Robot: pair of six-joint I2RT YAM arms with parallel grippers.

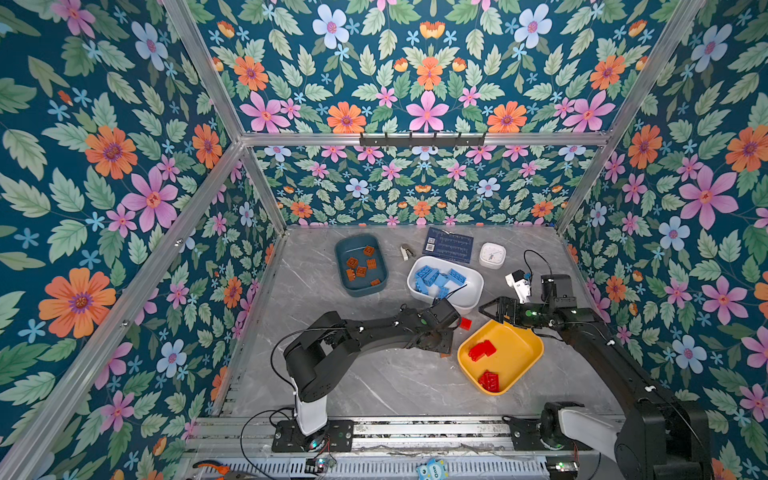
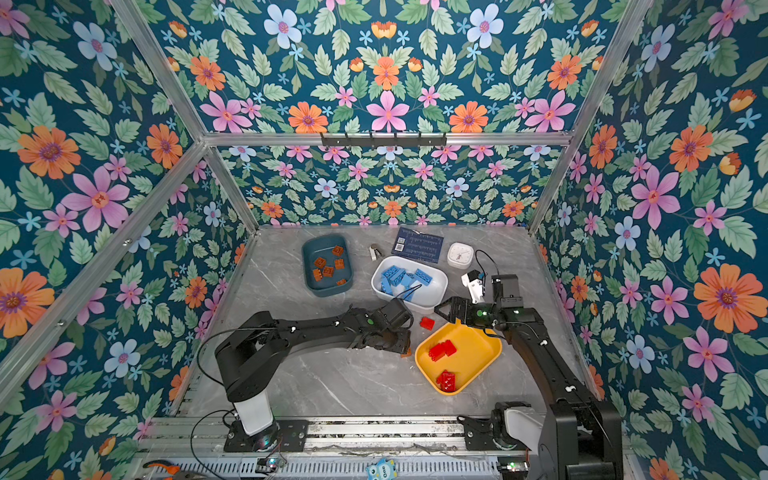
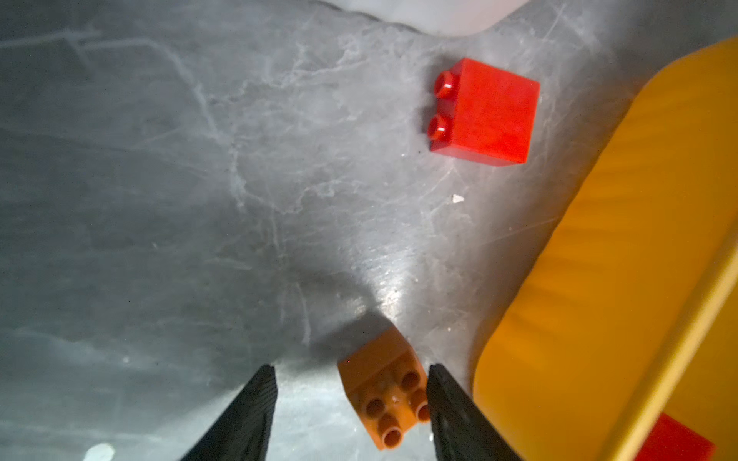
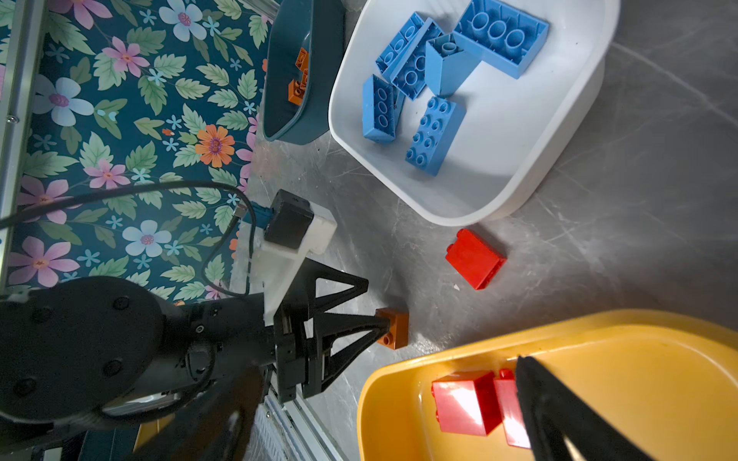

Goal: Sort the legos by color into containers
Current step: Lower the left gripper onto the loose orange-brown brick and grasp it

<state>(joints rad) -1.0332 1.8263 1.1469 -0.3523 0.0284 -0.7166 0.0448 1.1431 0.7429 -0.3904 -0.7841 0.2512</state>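
The only print in the scene is on the dark blue card [image 1: 449, 246], far beyond both grippers at the back of the table [image 1: 374, 386]: a small square code and rows of pale lines, too small to read. The white clock [image 1: 492, 254] beside it shows a dial, but its marks cannot be made out, and a small metallic thing [image 1: 407, 251] near the card is also unclear. The left gripper [image 3: 352, 369] stands low over the table with its jaws spread, and the orange-brown brick [image 3: 383, 395] lies between them, studs toward the wrist camera; one finger [image 3: 447, 399] is against its side and the other is apart from it, so the brick is not pinched. In both top views the wrist hides these fingers and only a corner of the brick shows. Ahead of the fingertips a red brick [image 3: 487, 115] lies on its side on the table, and the yellow tub [image 3: 599, 279] is just beside the touching finger, cut off by the picture edge. The right gripper [image 1: 486, 308] hovers over a corner of this tub, jaws apart and empty; in its wrist view only one finger [image 4: 559, 415] is sharp, and it covers part of the red bricks [image 4: 465, 403] inside. Beyond it the white tub [image 4: 559, 151] holds the blue bricks [image 4: 435, 131], and the teal tub [image 4: 315, 80], partly cut off, holds more orange-brown bricks [image 4: 297, 90]
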